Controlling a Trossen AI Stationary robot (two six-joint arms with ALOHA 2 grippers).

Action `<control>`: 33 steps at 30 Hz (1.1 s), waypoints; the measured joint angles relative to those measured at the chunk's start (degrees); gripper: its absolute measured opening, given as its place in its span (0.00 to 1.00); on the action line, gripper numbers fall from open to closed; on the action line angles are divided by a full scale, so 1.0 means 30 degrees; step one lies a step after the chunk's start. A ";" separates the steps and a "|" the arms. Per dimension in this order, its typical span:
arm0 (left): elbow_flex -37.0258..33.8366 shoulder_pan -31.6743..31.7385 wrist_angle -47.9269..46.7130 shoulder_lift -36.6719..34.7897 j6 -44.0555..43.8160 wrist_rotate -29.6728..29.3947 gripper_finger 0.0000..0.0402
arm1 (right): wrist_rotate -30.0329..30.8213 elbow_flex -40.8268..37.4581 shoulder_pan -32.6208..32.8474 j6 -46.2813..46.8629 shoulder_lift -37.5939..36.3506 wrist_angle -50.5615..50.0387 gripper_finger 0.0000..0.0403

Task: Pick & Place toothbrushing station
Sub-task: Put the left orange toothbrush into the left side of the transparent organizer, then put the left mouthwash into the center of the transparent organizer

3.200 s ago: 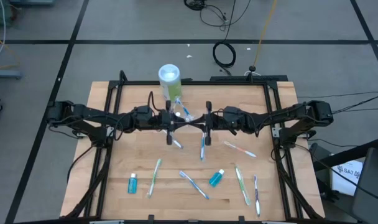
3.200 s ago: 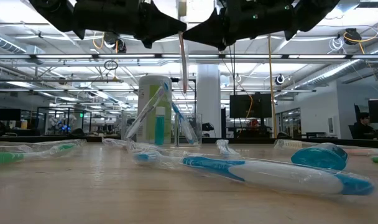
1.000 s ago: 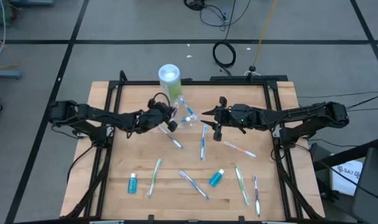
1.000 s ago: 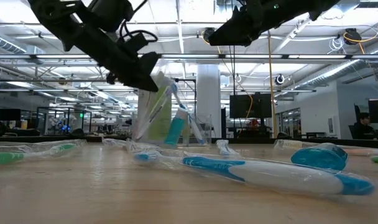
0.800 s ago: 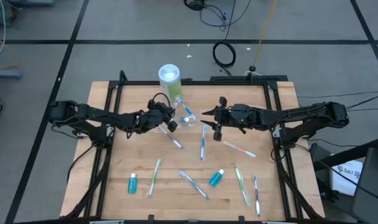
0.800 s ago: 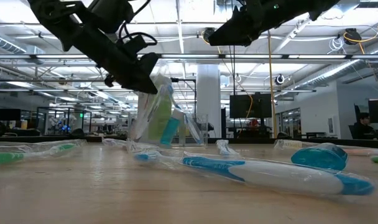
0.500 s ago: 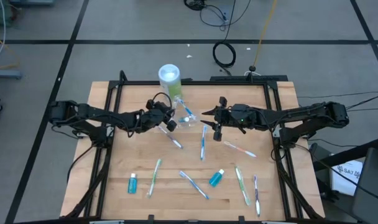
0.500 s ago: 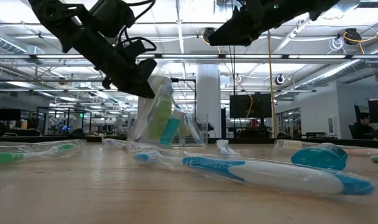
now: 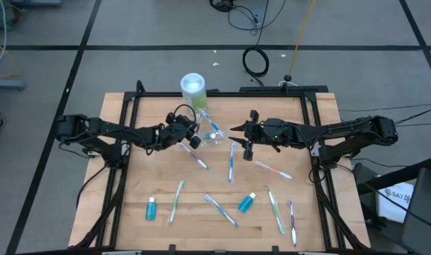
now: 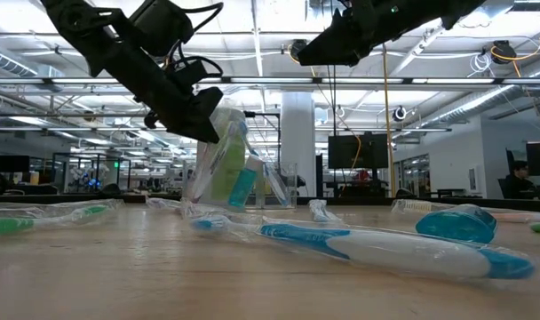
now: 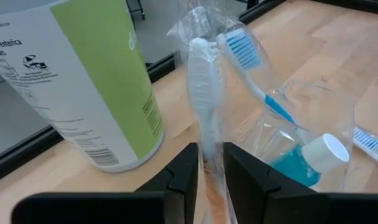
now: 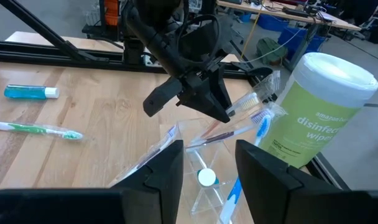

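A clear plastic container [image 9: 213, 133] stands on the table just in front of a green-and-white canister [image 9: 193, 91]. It holds a blue toothbrush [image 11: 254, 74], a teal white-capped tube [image 11: 313, 155] and a wrapped white toothbrush [image 11: 203, 81], which leans out over its rim. My left gripper [image 11: 211, 165] is open at the container's left side, one finger on each side of the white toothbrush's handle. My right gripper [image 12: 209, 152] is open with nothing between its fingers. It hovers right of the container [image 12: 207, 165], pointing at it. My left gripper has its two fingers [image 11: 188, 168] standing on either side of the wrapped white toothbrush's handle [image 11: 209, 149], coming in at a slant from the table's left. I cannot tell whether they touch the wrapper. The toothbrush leans in the container, head up.
Several wrapped toothbrushes lie on the wooden table, among them one [image 9: 231, 161] near the middle and one [image 9: 275, 210] at the near right. Two teal tubes [image 9: 151, 208] [image 9: 247, 202] lie near the front. A black frame [image 9: 130, 99] borders the table.
My left gripper has moved well down and sideways to the container. The teal tube and the blue brush inside have shifted a little to the right. My right arm has moved a little to the right.
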 joint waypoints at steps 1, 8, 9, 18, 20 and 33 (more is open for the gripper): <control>0.0000 0.0000 0.0002 0.0000 0.0014 0.0173 0.21 | 0.0003 0.0000 0.0000 0.0007 0.0000 -0.0007 0.35; 0.0000 0.0058 0.0133 -0.0007 0.0563 0.0919 0.21 | 0.0000 -0.0003 0.0000 0.0014 0.0007 0.0277 0.35; 0.0000 0.0058 0.0130 -0.0007 0.0660 0.0919 0.21 | 0.0000 -0.0003 0.0000 0.0004 0.0000 0.0394 0.35; 0.0000 0.0058 0.0104 -0.0007 0.1463 0.0933 0.32 | -0.0026 -0.0007 0.0000 0.0477 0.0007 0.0487 0.35; 0.0000 0.0056 0.0107 -0.0007 0.1512 0.0933 0.38 | -0.0016 0.0000 -0.0019 0.0406 0.0007 0.0574 0.35; 0.0306 -0.1681 -0.2853 -0.3872 0.1894 0.0234 0.49 | 0.2556 -0.0007 -0.0049 0.1288 0.0091 -0.2486 0.35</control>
